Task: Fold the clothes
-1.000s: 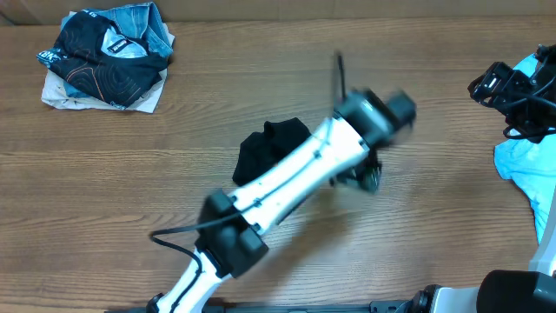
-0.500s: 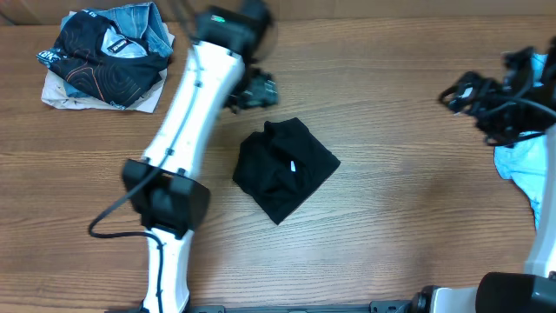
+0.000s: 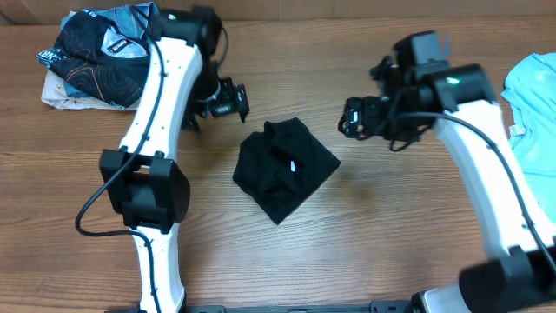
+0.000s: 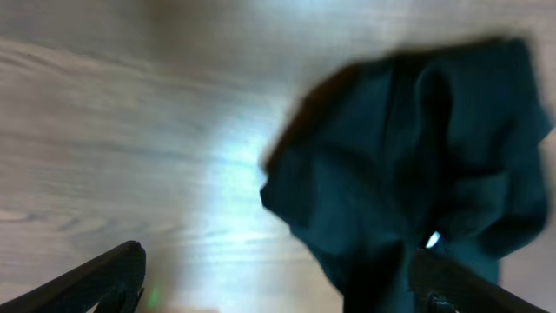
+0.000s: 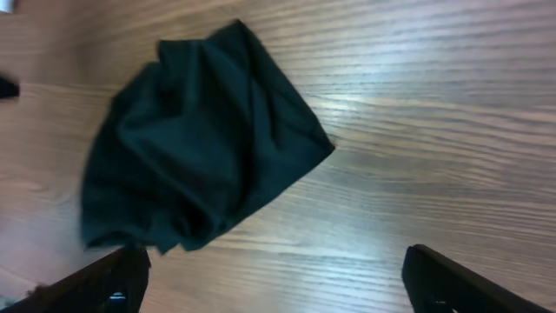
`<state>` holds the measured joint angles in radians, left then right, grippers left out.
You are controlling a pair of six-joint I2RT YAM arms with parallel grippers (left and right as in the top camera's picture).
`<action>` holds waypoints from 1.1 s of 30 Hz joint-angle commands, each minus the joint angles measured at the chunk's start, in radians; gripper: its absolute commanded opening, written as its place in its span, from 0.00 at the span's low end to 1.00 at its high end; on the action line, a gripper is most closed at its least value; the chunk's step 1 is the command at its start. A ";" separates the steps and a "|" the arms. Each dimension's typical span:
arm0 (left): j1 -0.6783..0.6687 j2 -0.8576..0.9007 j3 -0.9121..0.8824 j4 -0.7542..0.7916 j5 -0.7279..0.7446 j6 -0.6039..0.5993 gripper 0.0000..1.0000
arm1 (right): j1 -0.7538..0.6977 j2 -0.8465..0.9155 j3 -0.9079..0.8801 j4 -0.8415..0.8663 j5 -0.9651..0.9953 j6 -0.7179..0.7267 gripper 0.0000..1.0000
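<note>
- Overhead: table is bare wood, with clothes at three spots.
- left arm lay across the middle a second ago. It has since swung back and now stretches up toward 11 o'clock, elbow low and wrist bent back toward centre.
- right arm was tucked at the 3 o'clock edge. It has come in and now reaches from 5 o'clock to about 1 o'clock.
- black shirt is at centre, a compact bundle that hasn't moved (nothing touches it). It looks let go, so either another fold or a move to the stack comes next.
- light blue T-shirt is at the 3 o'clock edge, loose and apparently not yet folded.
- printed pile is at 10 o'clock.
- left gripper is at 11 o'clock of the shirt, jaws spread and empty. Its wrist view shows both fingers wide apart.
- right gripper is at 2 o'clock of the shirt, also spread and holding nothing.
- neck label is a white fleck on top of the bundle.
</note>
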<state>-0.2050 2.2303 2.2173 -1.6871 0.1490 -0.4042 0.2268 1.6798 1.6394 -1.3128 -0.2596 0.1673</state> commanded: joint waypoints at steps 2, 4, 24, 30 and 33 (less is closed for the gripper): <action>-0.021 -0.035 -0.079 -0.003 -0.006 0.051 1.00 | 0.022 0.106 -0.011 0.035 -0.010 0.028 0.89; -0.018 -0.035 -0.090 -0.003 -0.068 0.019 1.00 | 0.038 0.144 -0.011 0.055 -0.042 0.026 0.88; 0.091 -0.035 -0.091 0.005 -0.178 -0.029 1.00 | 0.317 0.185 -0.011 0.128 0.121 0.043 0.91; 0.091 -0.035 -0.091 0.005 -0.178 -0.029 1.00 | 0.342 0.213 -0.011 0.172 0.120 0.049 0.91; 0.091 -0.035 -0.091 0.004 -0.179 -0.029 1.00 | 0.343 0.251 -0.011 0.177 0.121 0.063 0.91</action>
<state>-0.1112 2.2299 2.1319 -1.6810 -0.0132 -0.4191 0.5682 1.8877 1.6264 -1.1427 -0.1497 0.2123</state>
